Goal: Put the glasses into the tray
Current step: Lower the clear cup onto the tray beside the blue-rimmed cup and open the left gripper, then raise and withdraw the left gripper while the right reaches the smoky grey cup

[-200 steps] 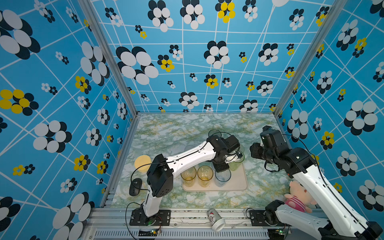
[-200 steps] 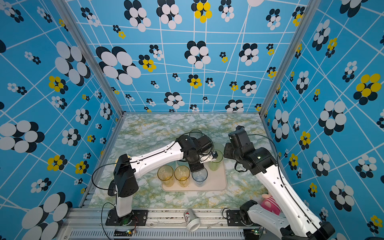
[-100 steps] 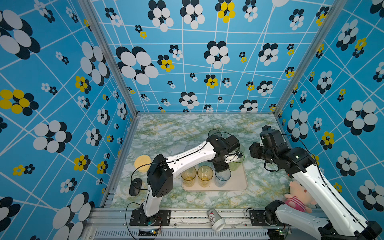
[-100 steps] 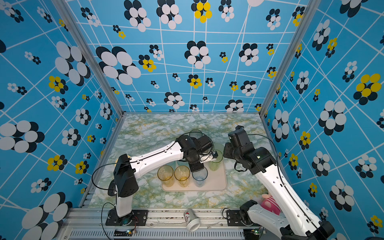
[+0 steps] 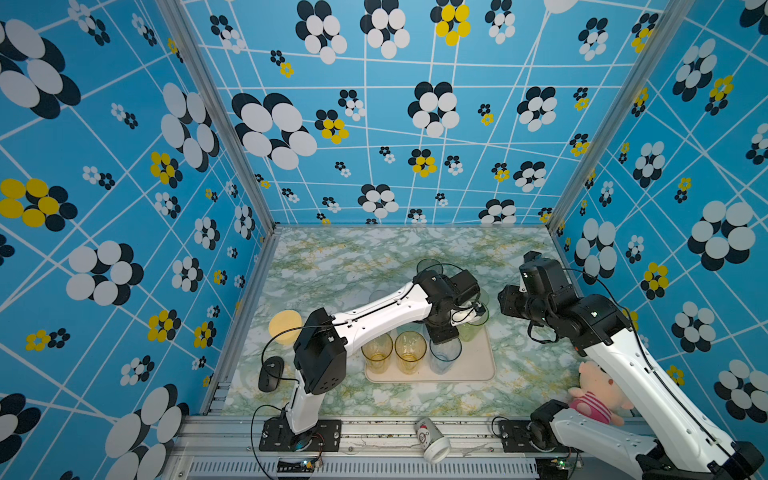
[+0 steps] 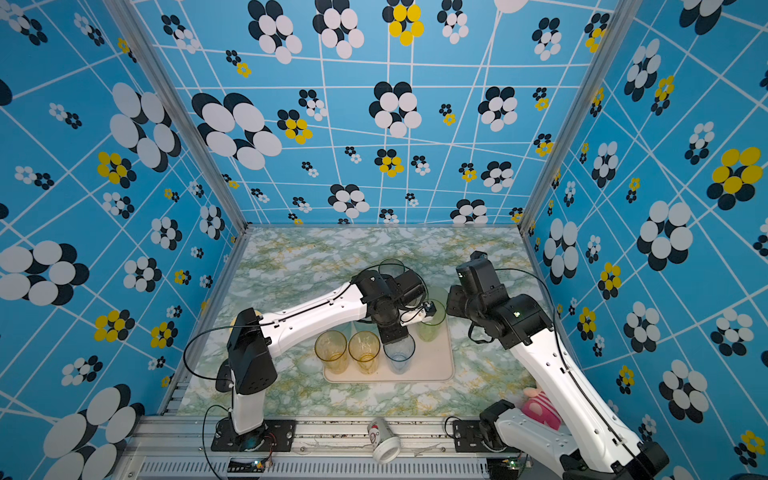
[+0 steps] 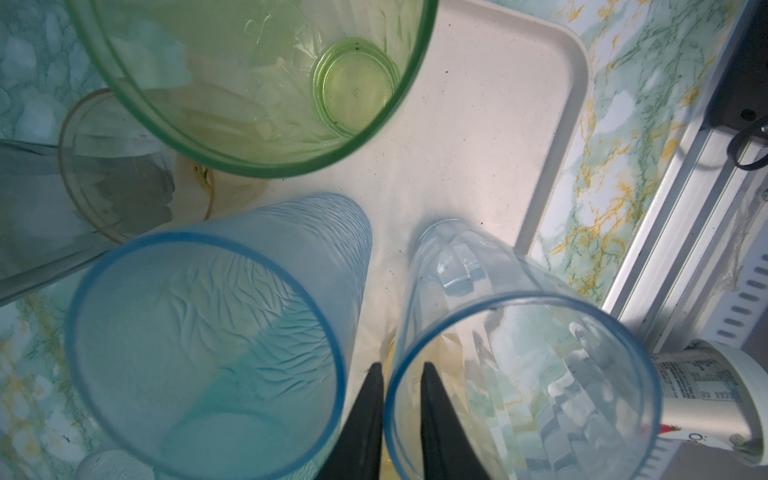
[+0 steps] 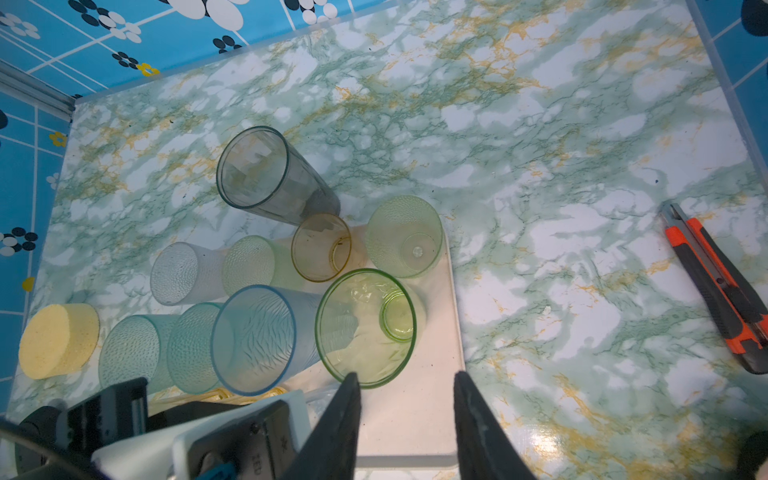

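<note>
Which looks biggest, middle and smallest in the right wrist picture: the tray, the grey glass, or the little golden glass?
1. tray, though it is partly covered and nearest the camera
2. grey glass
3. little golden glass

Twelve glasses (image 8: 365,328); one tray (image 5: 476,368); one each: paper cup (image 5: 432,440), yellow sponge (image 8: 58,340), knife (image 8: 719,286), plush toy (image 5: 594,395), mouse (image 5: 271,374).

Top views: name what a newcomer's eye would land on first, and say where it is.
The loud blue flowered walls boxing in the marble-patterned table strike first. Next, at the table's front centre, amber tumblers and a blue glass stand in a row on the cream tray, the left gripper straddling the blue glass's rim. A pink plush toy sits by the right arm.
</note>
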